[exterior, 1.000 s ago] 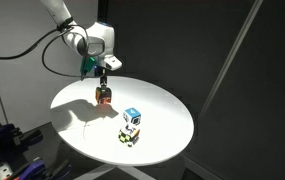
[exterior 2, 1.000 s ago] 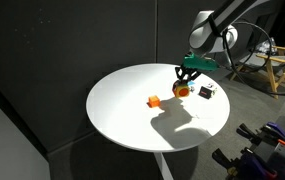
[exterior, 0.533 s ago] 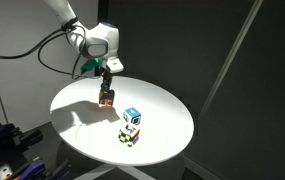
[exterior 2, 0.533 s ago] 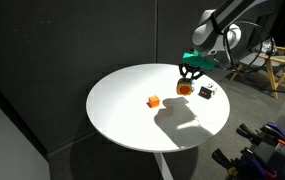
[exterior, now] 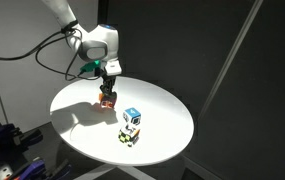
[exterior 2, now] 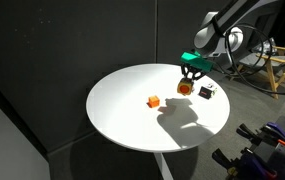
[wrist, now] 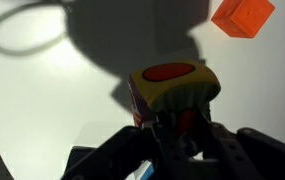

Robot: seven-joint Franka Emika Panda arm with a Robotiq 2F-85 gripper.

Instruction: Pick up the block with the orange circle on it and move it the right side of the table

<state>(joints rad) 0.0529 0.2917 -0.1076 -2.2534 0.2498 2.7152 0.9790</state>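
My gripper (exterior: pixel 107 91) is shut on the block with the orange circle (exterior: pixel 107 97) and holds it a little above the round white table (exterior: pixel 162 135). In an exterior view the block (exterior 2: pixel 185 87) hangs under the gripper (exterior 2: pixel 187 78) near the table (exterior 2: pixel 122 120) edge. In the wrist view the block (wrist: pixel 172 85) shows a yellow face with a red-orange round mark, held between the dark fingers (wrist: pixel 177 125).
A small plain orange cube (exterior 2: pixel 153 100) lies on the table, also in the wrist view (wrist: pixel 244 15). A blue-topped white cube beside another block (exterior: pixel 131 125) stands nearby; it also shows in an exterior view (exterior 2: pixel 206 92). A wooden chair (exterior 2: pixel 272 65) is beyond the table.
The gripper has shifted sideways with the block in it. The other cubes have not moved.
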